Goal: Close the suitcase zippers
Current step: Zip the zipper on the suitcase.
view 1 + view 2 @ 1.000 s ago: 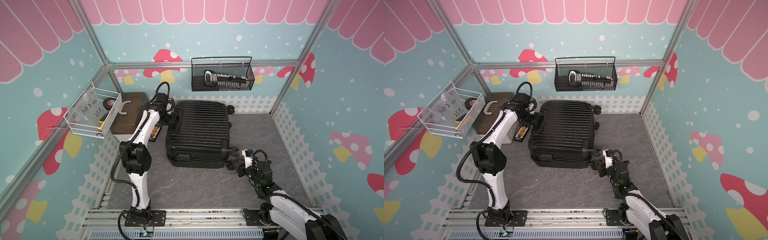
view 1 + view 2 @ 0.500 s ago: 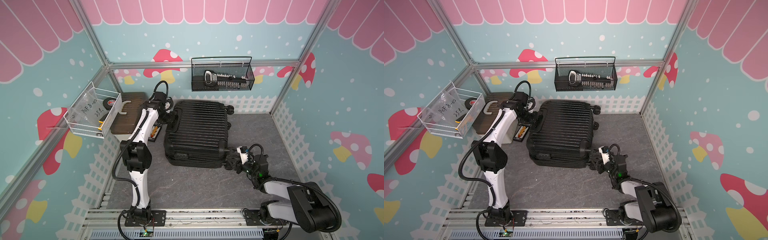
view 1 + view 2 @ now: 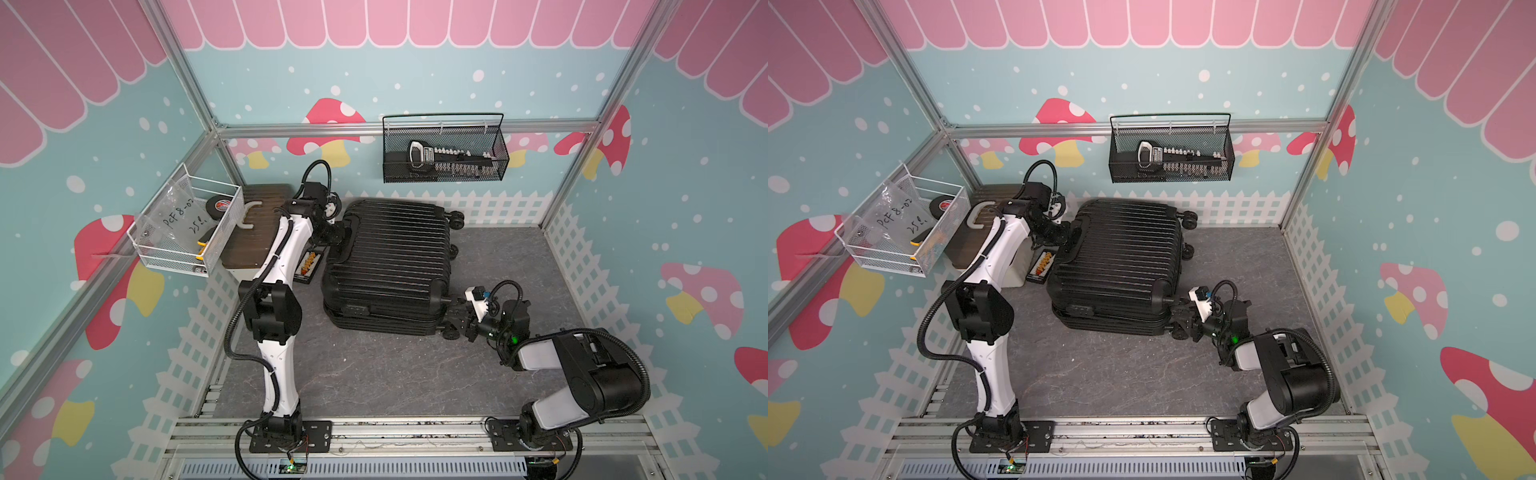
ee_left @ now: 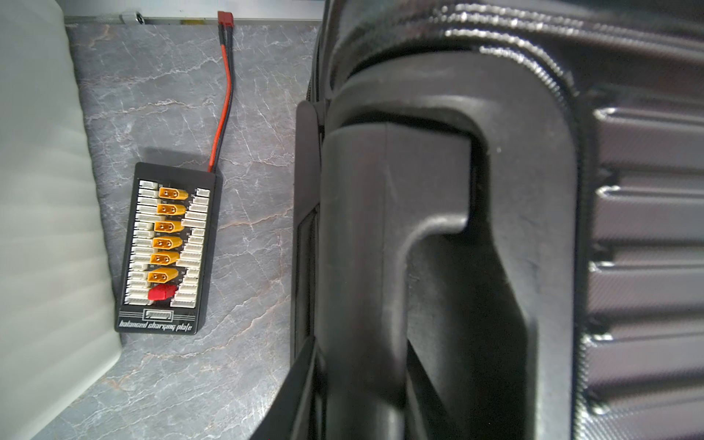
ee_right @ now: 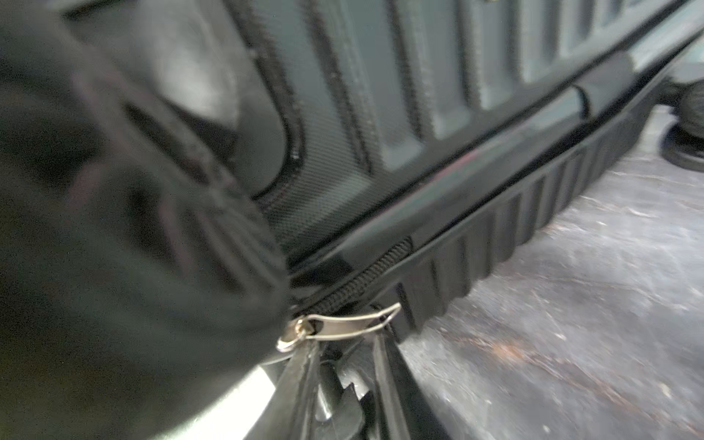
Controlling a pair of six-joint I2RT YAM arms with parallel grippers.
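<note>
Suitcase (image 3: 386, 257) lies flat between both arms, shifted slightly since a second ago. The left gripper (image 3: 334, 237) seems clamped on its handle (image 4: 381, 236). The right gripper (image 5: 343, 358) has come in low at the near corner, jaws narrowed at the zipper pull (image 5: 350, 323) (pinched or not, I cannot tell), so the zippers (image 5: 381, 268) look about ready to be drawn.
</note>
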